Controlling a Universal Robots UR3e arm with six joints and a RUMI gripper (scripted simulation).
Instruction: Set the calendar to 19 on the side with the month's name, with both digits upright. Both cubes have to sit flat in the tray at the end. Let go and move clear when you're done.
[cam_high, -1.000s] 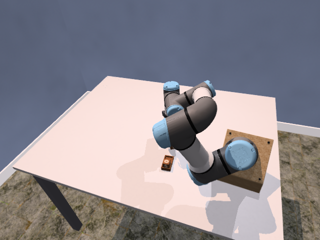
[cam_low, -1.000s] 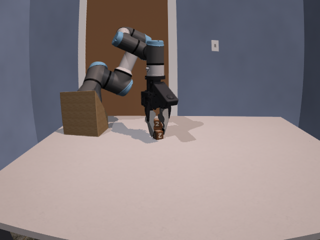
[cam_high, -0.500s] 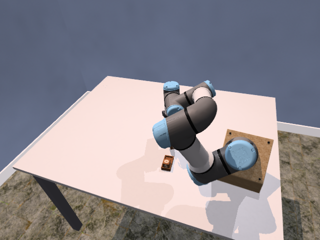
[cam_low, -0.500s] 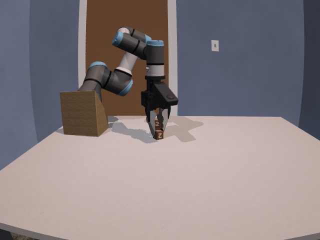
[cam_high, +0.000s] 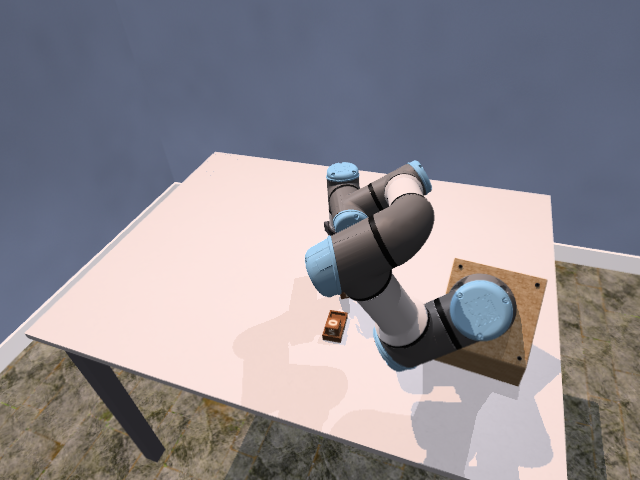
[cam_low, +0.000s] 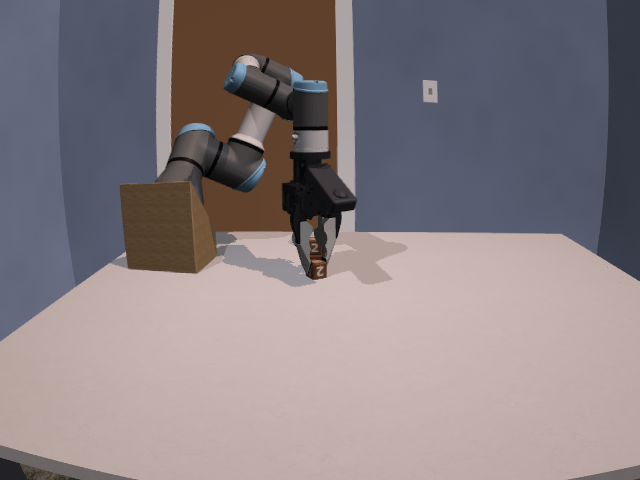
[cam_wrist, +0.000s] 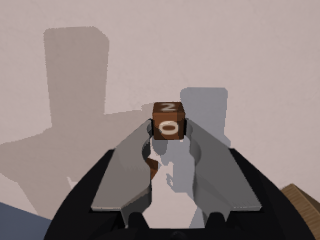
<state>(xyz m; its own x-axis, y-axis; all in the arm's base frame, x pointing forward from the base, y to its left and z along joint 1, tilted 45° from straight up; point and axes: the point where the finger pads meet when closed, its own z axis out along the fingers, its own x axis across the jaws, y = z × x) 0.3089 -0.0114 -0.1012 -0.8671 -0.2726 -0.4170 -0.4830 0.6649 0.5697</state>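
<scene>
black two-jaw pincer with grey fingers (cam_low: 316, 266) pinching brown numbered cube (cam_low: 318, 270) (cam_wrist: 168, 121) at bench (cam_high: 206, 258) (cam_low: 320, 361) (cam_wrist: 260, 50); second brown cube (cam_high: 332, 323) (cam_low: 314, 247) in brown tray (cam_high: 330, 338).

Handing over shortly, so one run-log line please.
gripper: shut on loose cube | other cube: in tray

Brown cubes (cam_low: 318, 270) (cam_wrist: 168, 121) bear white digits; the fingers (cam_low: 317, 266) are grey.

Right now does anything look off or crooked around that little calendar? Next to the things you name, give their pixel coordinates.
Yes, one cube (cam_low: 318, 270) (cam_wrist: 168, 121) is out of the tray, down on the table between the claw's (cam_low: 317, 263) (cam_wrist: 168, 125) fingers. The tray (cam_high: 331, 338) has only the other cube (cam_high: 333, 323) (cam_low: 314, 248) in it. Nothing looks spilled or broken.
</scene>
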